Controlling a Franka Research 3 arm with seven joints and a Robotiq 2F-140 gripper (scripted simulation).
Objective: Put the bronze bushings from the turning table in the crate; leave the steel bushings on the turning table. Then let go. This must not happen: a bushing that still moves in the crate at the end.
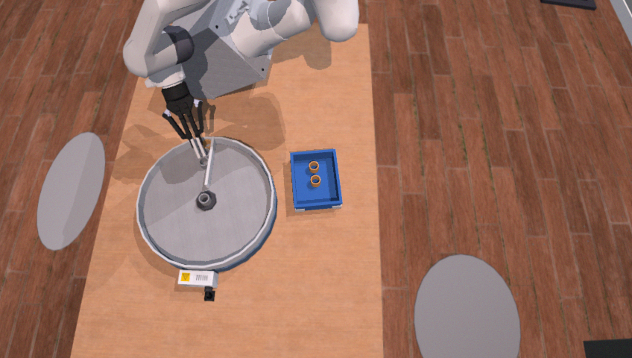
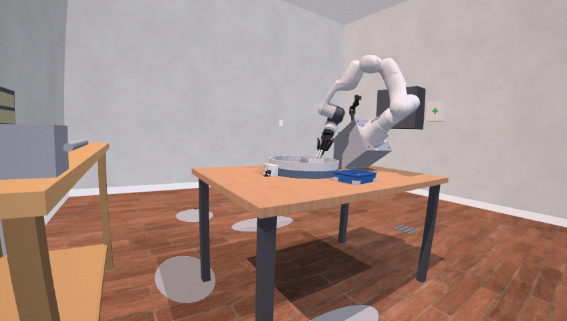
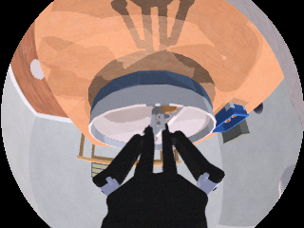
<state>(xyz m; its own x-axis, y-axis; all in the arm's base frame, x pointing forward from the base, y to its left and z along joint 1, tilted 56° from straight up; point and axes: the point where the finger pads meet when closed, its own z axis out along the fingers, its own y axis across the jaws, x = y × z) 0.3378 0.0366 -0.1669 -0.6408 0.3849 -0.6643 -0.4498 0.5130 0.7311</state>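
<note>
My gripper (image 1: 202, 156) (image 2: 319, 156) (image 3: 158, 120) points down over the back part of the turning table (image 1: 235, 226) (image 2: 306, 173) (image 3: 152, 93). Its fingers are nearly together and I see nothing held between them. A steel bushing (image 1: 203, 162) stands right at the fingertips, partly hidden by them. A bronze bushing (image 1: 206, 142) (image 3: 169, 108) is by the back rim, behind the fingers and partly hidden. Two bronze bushings (image 1: 314, 166) (image 1: 315, 180) stand in the blue crate (image 1: 317, 205) (image 2: 354, 178), which also shows in the wrist view.
A white bar (image 1: 209, 166) runs from the back rim towards the dark hub (image 1: 206, 208), just right of the fingertips. The hub has a grey ring on top. A raised wall surrounds the turning table. A white box (image 1: 197, 277) is at its front. The crate is to its right.
</note>
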